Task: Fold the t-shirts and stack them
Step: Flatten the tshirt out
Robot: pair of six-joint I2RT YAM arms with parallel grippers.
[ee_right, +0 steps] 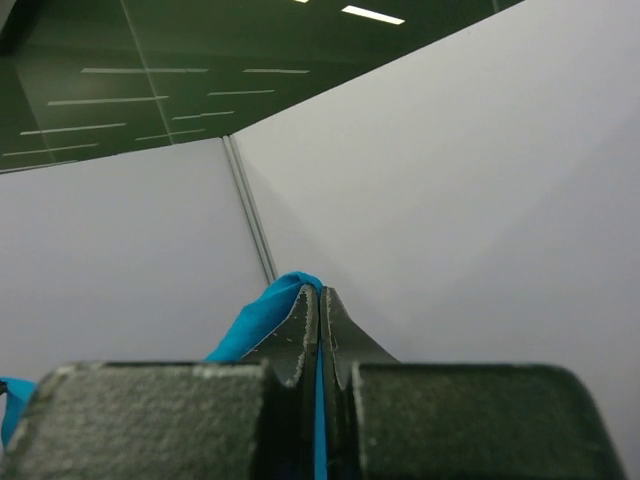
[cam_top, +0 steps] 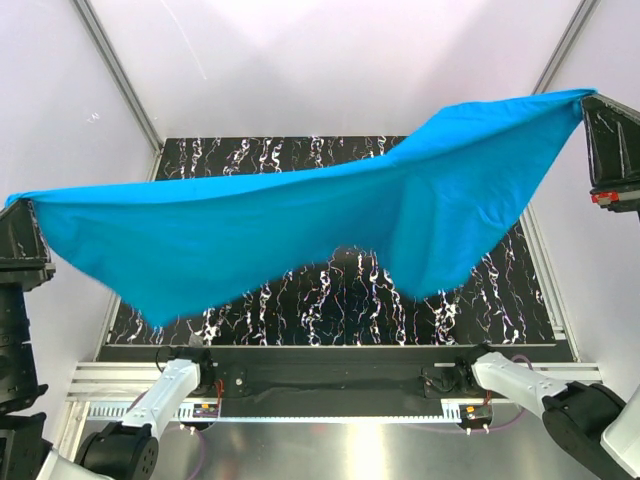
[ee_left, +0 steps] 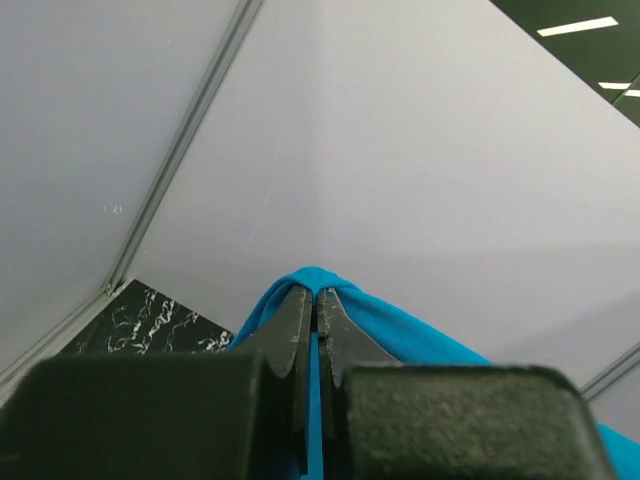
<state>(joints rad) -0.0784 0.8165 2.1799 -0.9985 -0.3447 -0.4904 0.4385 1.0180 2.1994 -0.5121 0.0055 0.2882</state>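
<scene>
Two ends of the blue shirt (cam_top: 300, 230) sit clamped tight in the left hand (ee_left: 316, 305) and right hand (ee_right: 320, 305). It hangs above the counter (cam_top: 350, 295).

1. I see a black tabletop (cam_top: 335, 300) veined with white.
2. White enclosure walls (cam_top: 60, 100) stand on three sides of it, with aluminium posts (cam_top: 115, 70) in the back corners.
3. My wrist views catch ceiling light strips (ee_left: 575, 27) overhead.
4. A brushed metal plate (cam_top: 330, 450) runs along the near edge.
</scene>
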